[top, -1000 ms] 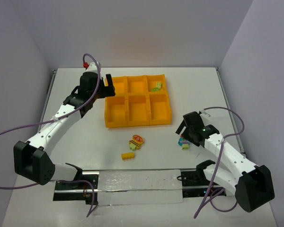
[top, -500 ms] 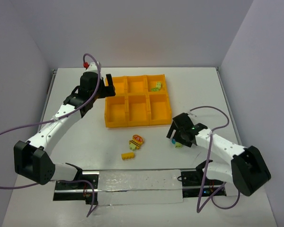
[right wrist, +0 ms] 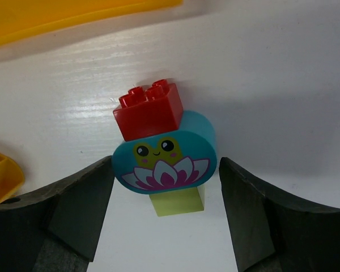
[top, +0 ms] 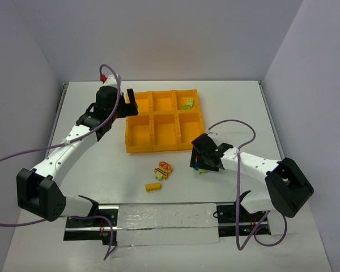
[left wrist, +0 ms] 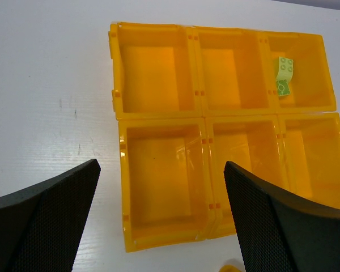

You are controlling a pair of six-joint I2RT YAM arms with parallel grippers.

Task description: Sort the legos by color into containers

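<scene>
A small cluster of legos, a red brick (right wrist: 150, 113), a teal brick (right wrist: 187, 141) with a frog picture and a lime brick (right wrist: 178, 203), lies on the table just in front of the tray's right end. My right gripper (right wrist: 165, 170) straddles this cluster (top: 201, 169). Its left finger is at the teal brick and a thin gap shows on the right, so it is open. The orange-yellow tray (top: 158, 147) has six wells. A lime lego (top: 187, 103) lies in the far right well (left wrist: 283, 76). My left gripper (left wrist: 161, 164) hangs wide open over the tray's left side (top: 130, 102).
A yellow-and-red lego cluster (top: 164, 169) and a flat yellow brick (top: 153, 186) lie on the table in front of the tray. A yellow piece (right wrist: 0, 175) shows at the left edge of the right wrist view. White walls rise behind and to the sides.
My right arm has swung left towards the tray's front right corner, and the red-teal-lime cluster now lies further left with it. Its jaws have narrowed. The left arm has not moved.
</scene>
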